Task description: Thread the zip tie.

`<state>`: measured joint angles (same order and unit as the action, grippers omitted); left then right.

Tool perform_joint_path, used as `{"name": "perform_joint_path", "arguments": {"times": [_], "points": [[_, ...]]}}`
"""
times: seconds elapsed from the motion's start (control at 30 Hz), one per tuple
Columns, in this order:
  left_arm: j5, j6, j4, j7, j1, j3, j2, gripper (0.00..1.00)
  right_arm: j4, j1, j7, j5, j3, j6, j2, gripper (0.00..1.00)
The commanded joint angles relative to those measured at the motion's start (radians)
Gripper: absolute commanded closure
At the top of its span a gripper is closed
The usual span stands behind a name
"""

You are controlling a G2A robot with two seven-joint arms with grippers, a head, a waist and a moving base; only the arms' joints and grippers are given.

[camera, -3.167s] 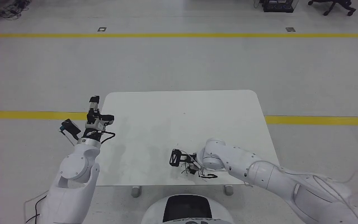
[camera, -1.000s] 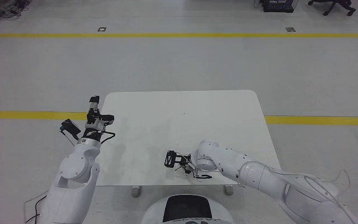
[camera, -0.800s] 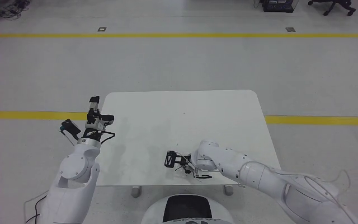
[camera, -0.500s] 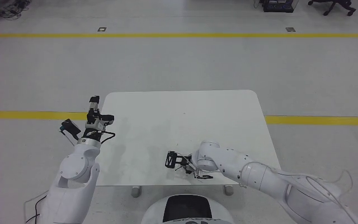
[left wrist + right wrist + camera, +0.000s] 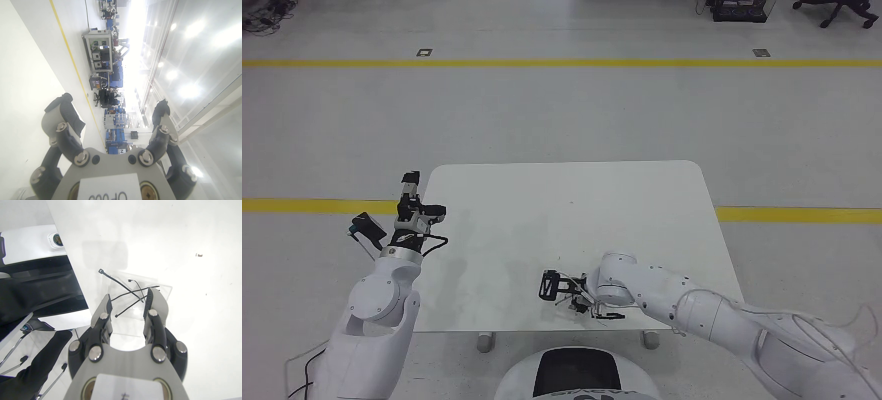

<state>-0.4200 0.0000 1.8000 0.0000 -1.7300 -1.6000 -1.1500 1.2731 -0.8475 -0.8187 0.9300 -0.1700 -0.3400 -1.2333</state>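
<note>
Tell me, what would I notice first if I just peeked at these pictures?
The right pincer, open, sits over a few black zip ties lying crossed on a clear tray near the front edge of the table. The left pincer, open too and empty, is up in the air by the table's left edge.

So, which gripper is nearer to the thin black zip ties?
Right. The right gripper is open just over the zip ties; the left gripper is far off at the white table's edge.
</note>
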Motion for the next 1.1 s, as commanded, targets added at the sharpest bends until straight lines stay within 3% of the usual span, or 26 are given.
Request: {"name": "perform_joint_path", "arguments": {"times": [0.0,0.43,0.73,0.83,1.07], "points": [[0.000,0.000,0.000,0.000,0.000,0.000,0.000,0.00,-0.004,0.000,0.001,0.001,0.000,0.000,-0.003,0.60],[0.000,0.000,0.000,0.000,0.000,0.000,0.000,0.00,-0.038,-0.005,0.002,0.005,0.000,0.000,-0.030,0.65],[0.000,0.000,0.000,0.000,0.000,0.000,0.000,0.00,-0.066,-0.005,0.009,0.010,0.000,0.000,-0.050,0.74],[0.000,0.000,0.000,0.000,0.000,0.000,0.000,0.00,-0.072,-0.006,0.009,0.014,0.000,0.000,-0.055,0.78],[0.000,0.000,0.000,0.000,0.000,0.000,0.000,0.00,-0.075,-0.007,0.015,0.026,0.000,0.000,-0.058,1.00]]}}
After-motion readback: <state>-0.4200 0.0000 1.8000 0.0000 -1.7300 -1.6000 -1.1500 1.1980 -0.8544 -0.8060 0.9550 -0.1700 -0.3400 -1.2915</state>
